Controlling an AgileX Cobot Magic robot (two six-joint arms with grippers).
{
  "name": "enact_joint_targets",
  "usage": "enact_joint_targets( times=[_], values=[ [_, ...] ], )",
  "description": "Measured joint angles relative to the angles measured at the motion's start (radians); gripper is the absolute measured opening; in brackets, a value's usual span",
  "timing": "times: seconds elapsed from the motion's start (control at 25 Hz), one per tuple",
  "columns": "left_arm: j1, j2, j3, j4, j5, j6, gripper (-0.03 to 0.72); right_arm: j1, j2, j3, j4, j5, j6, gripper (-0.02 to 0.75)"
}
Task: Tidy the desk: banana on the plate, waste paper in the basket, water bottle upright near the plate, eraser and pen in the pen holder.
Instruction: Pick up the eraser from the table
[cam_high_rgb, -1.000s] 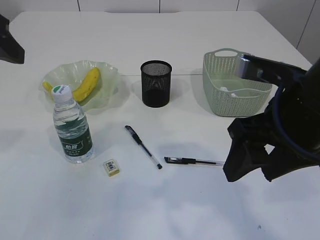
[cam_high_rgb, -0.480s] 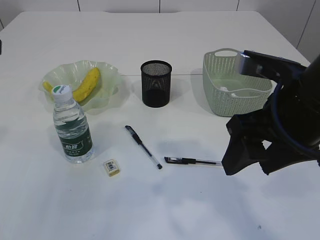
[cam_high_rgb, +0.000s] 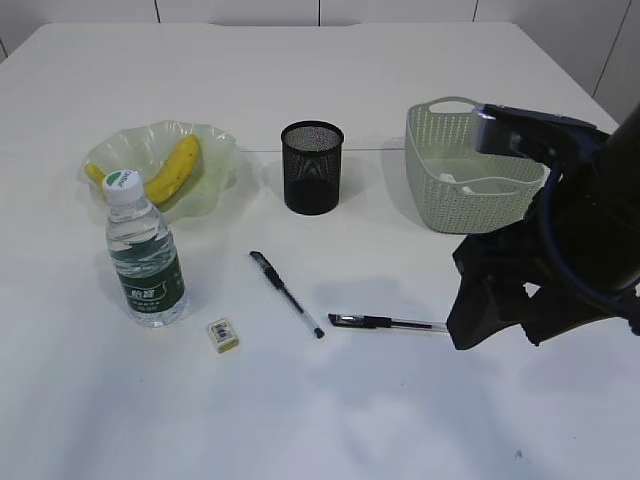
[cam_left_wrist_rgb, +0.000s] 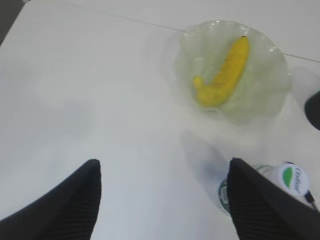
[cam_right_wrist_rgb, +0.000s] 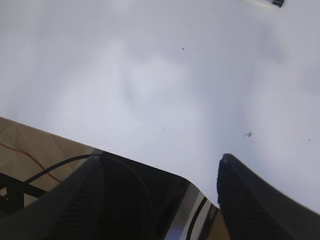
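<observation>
nearer pen flat on desk, long axis roughly left-right, tail end just left of right gripper; second pen lying diagonal further left, eraser beyond. right gripper wide and empty, likewise left gripper off to the left of bottle. bare desk all round pens; pen holder behind, well apart.

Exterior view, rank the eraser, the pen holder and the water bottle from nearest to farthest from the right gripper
Measured from the right gripper, low on the right:
1. Pen holder, up and left of it, mid-desk.
2. Eraser, farther left, near the front.
3. Water bottle, farthest, standing at the left by the plate.
</observation>
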Motion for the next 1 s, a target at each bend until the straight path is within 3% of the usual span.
enact_joint_targets(
  times=[0.28,0.44,0.72,1.0],
  values=[
    [0.143,-0.004,0.080,-0.002,0.035,-0.004,0.557,0.000,0.061,-0.015,0.000,-0.009,-0.029,0.524],
    [0.143,-0.009,0.108,-0.025,0.038,0.081,0.557,0.000,0.073,-0.044,-0.001,-0.016,-0.042,0.524],
    [0.143,-0.009,0.109,-0.192,0.102,0.380,0.559,0.002,0.093,-0.081,-0.002,-0.024,-0.076,0.524],
    [0.143,-0.009,0.109,-0.224,0.170,0.453,0.526,0.112,0.213,-0.202,-0.047,-0.032,-0.064,0.524]
  ],
)
